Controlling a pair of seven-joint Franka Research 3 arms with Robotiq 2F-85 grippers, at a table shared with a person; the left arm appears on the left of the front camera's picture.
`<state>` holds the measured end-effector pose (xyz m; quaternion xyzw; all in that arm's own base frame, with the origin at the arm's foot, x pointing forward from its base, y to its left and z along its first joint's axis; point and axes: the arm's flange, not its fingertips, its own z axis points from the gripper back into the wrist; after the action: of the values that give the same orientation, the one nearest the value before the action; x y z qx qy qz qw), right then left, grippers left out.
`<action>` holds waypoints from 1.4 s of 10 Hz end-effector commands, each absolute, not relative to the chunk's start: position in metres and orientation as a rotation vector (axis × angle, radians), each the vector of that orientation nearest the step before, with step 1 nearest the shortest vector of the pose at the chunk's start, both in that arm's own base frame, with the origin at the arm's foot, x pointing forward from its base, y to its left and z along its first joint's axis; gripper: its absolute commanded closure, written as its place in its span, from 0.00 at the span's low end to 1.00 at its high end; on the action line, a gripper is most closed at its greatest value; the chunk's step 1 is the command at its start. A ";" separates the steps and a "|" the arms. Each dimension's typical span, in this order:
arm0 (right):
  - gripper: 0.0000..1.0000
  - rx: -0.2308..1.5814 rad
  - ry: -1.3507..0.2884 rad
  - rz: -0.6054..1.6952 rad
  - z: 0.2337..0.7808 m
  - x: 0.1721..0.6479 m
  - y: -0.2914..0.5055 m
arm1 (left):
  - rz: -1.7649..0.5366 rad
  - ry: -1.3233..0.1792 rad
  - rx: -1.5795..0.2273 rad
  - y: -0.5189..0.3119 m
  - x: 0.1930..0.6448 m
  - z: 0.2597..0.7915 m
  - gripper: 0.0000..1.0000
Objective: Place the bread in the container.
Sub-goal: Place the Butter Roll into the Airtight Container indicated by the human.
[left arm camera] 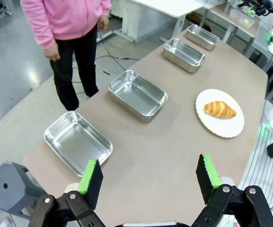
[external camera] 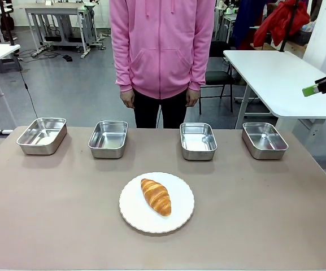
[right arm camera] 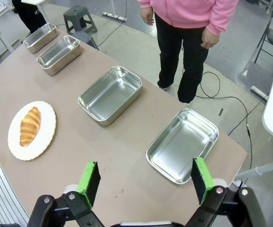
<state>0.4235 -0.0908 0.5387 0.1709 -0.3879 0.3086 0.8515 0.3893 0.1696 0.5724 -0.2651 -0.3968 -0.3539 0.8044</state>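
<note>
The left gripper (left arm camera: 148, 177) and right gripper (right arm camera: 145, 182) stand open and empty, and the bread (external camera: 156, 196) lies on the plate (external camera: 131, 213) at lower centre, so I think it is best grasped gently across its middle, without crushing.

— Bright and even, lit from overhead; only soft, short shadows beside the pans (external camera: 108, 139) on the tabletop (external camera: 50, 226).
— Any glare or blur?
— Pale sheen inside the pans, white patches on the floor (left arm camera: 4, 109). Sharp throughout, with bowed lines near wrist-view edges.
</note>
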 end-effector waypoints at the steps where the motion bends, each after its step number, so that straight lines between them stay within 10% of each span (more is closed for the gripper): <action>1: 0.00 0.370 -0.830 0.659 0.539 0.425 -0.090 | -0.764 -0.855 -0.564 0.172 0.390 0.574 0.00; 14: 0.00 0.370 -0.830 0.659 0.539 0.425 -0.090 | -0.764 -0.855 -0.564 0.172 0.390 0.574 0.00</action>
<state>0.4235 -0.0908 0.5387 0.1709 -0.3879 0.3085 0.8516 0.3893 0.1696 0.5724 -0.2651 -0.3968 -0.3539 0.8044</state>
